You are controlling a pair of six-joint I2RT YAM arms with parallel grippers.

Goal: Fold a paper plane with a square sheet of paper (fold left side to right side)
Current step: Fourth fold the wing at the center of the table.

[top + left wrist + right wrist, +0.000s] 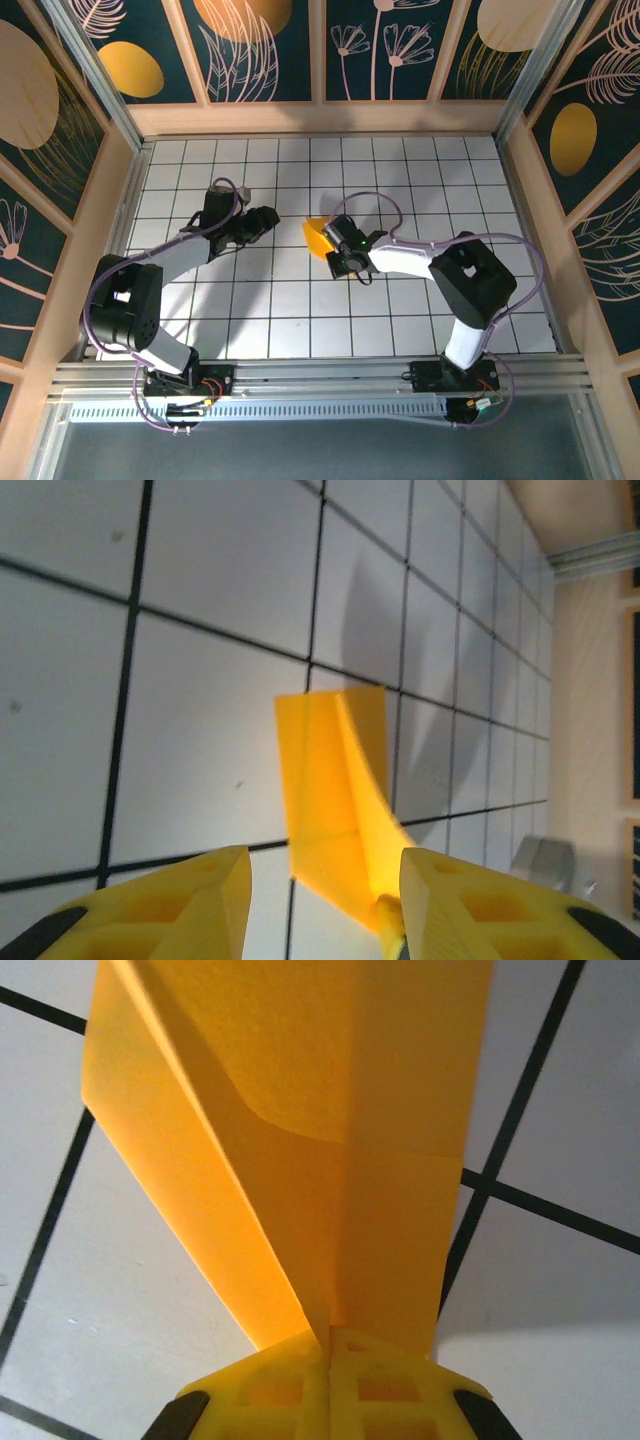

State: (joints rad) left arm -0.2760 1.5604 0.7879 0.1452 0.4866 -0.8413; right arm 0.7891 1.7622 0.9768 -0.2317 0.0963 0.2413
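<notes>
Two claws attend mid-table: the right gripper is clamped on the creased yellow-orange square sheet of paper, the left gripper is part-open and empty beside it on the white gridded table; a left-to-right fold appears in hand, next requiring the flap laid over and pressed.

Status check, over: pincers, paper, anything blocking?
Right pincer shut on folded paper. Left pincer open, facing the paper, apart from it. Nothing seen blocking on the grid table.
</notes>
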